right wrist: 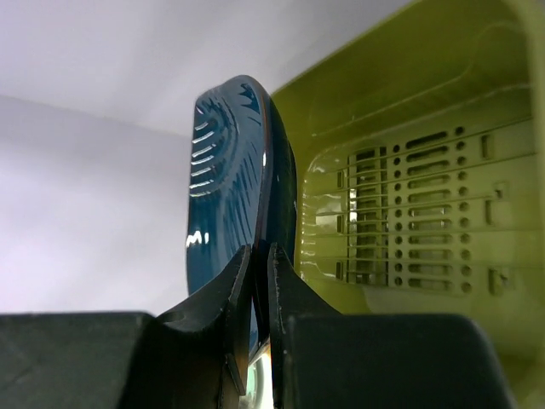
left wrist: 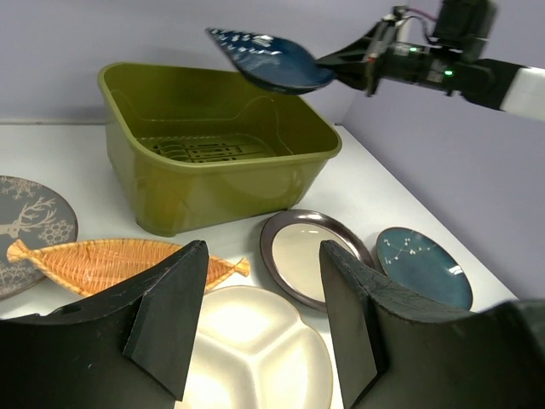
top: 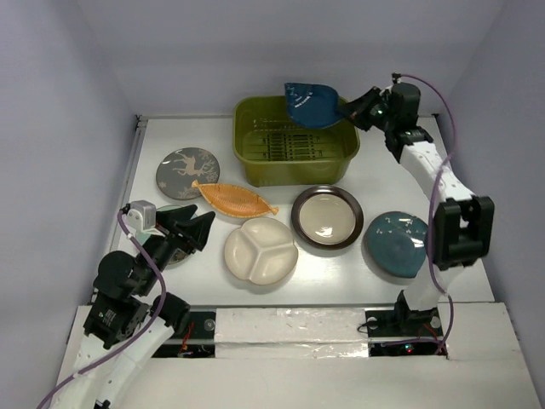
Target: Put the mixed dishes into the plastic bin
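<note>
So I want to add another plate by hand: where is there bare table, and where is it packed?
Bare table: left of the plastic bin behind the deer plate, and right of it behind the teal plate. The bin's floor is bare. Packed: in front of the bin, the orange leaf plate, three-compartment plate and brown-rimmed plate nearly touch.

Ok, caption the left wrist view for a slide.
Right gripper holds the dark blue plate over the green bin; the open left gripper frames the foreground.
</note>
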